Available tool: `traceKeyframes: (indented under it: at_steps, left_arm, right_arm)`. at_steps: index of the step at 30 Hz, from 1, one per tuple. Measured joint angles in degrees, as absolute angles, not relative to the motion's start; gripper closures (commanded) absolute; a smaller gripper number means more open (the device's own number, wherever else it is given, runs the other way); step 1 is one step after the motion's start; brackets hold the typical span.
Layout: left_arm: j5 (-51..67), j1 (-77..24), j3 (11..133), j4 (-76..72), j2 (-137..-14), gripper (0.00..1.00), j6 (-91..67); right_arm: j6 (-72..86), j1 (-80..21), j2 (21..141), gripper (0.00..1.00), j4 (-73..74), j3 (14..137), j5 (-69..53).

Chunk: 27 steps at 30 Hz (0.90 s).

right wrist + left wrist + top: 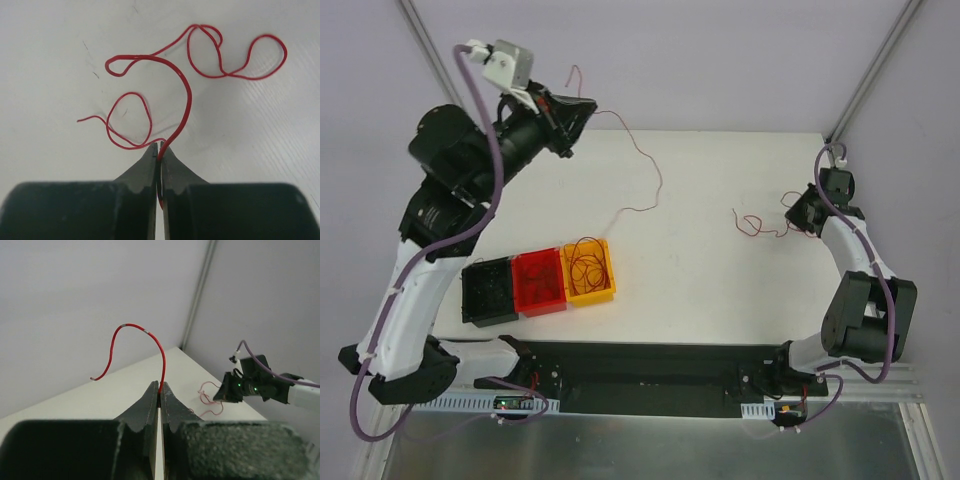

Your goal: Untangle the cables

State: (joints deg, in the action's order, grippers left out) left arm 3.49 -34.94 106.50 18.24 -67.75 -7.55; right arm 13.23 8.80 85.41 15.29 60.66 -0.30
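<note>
My left gripper (586, 108) is raised over the table's far left edge and shut on one thin red cable (642, 160). A short end sticks up past the jaws (131, 326). The long end trails down to the table towards the bins. In the left wrist view the gripper (160, 388) pinches the cable at its fingertips. My right gripper (794, 215) is low at the table's right side, shut on another curly red cable (758, 225). In the right wrist view the gripper (159, 148) holds that cable (186, 95), which lies in several loops on the table.
Three small bins stand side by side at the near left: black (485, 292), red (539, 283), and yellow (603, 284) with several coiled red cables inside. The white table (720, 290) ends at a black base strip near the arms. Grey frame posts rise at the back corners.
</note>
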Motion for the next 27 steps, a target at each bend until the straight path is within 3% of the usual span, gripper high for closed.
traceKeyframes:
  at_steps: [7, 13, 22, 27]
  left_arm:
    - [12.99, -34.96, 99.53, 14.90, -71.55, 1.00, -11.99]
    - [12.93, -34.94, 92.27, 15.07, -71.48, 1.00, -13.10]
    - [17.61, -34.94, 95.26, 15.84, -72.44, 1.00, -17.21]
    - [17.65, -34.94, 104.90, 21.30, -73.93, 1.00, -14.98]
  right_arm:
    - [13.98, 9.02, 81.87, 0.93, 17.37, 57.14, -0.91]
    - [13.69, 9.02, 76.25, 0.92, 17.41, 53.49, -1.32]
    - [13.39, 6.31, 70.46, 0.92, 16.27, 45.60, -2.37]
    - [13.32, 3.92, 70.32, 0.92, 14.92, 43.59, -2.61]
